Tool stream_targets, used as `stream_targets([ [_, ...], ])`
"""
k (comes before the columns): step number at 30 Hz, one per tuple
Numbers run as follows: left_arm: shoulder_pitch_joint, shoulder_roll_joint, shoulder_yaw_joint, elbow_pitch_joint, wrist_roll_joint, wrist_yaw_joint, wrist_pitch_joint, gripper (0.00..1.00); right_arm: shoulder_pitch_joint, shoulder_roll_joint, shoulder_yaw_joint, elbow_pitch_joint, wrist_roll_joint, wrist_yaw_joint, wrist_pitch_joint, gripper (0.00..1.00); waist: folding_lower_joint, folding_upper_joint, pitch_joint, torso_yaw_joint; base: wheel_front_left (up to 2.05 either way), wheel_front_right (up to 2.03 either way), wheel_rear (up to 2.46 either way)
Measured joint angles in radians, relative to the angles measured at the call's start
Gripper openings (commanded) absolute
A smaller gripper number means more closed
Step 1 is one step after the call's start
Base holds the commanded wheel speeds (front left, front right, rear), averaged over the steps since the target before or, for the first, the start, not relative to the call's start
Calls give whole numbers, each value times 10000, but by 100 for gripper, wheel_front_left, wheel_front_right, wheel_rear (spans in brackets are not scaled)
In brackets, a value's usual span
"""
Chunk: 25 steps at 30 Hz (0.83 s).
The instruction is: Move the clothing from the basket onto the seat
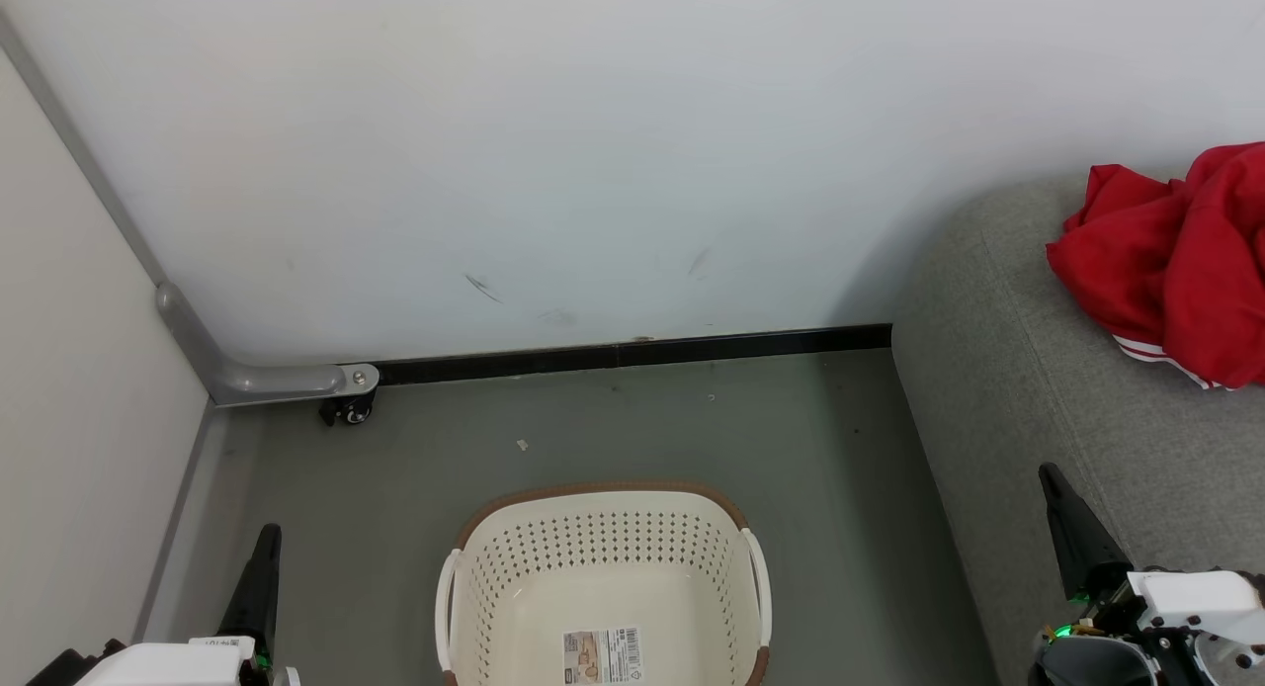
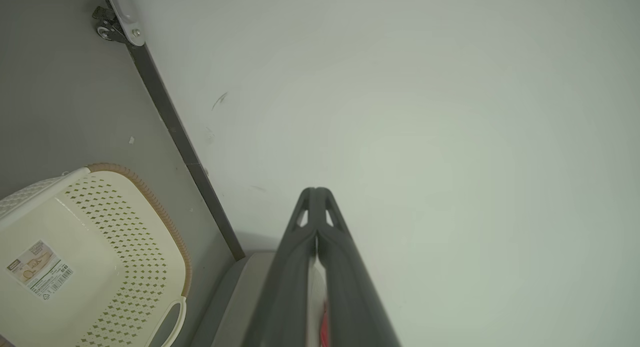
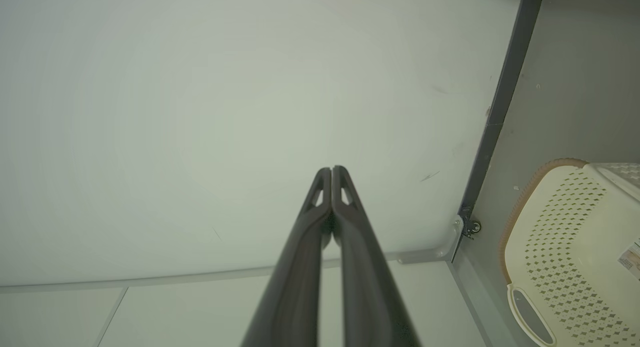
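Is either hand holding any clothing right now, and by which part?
Nothing is held. The left hand and right hand are both shut on nothing. The clothing lies on the seat, and the basket holds none.

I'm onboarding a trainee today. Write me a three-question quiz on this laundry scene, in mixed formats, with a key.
1. True or false: the basket holds no garments.
2. The red clothing lies on: A) the floor, B) the seat, C) the basket rim.
3. Fill in: the left gripper and the right gripper both have their jaws ____.
Key: 1 true; 2 B; 3 shut.
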Motion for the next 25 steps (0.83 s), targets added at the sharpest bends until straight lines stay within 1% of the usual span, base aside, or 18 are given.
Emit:
stream_targets([
  [25,-5,-2,12,0,0,0,2,0,0,0,-6,0,0,0,8,0,0,0,1,1,0,0,0],
])
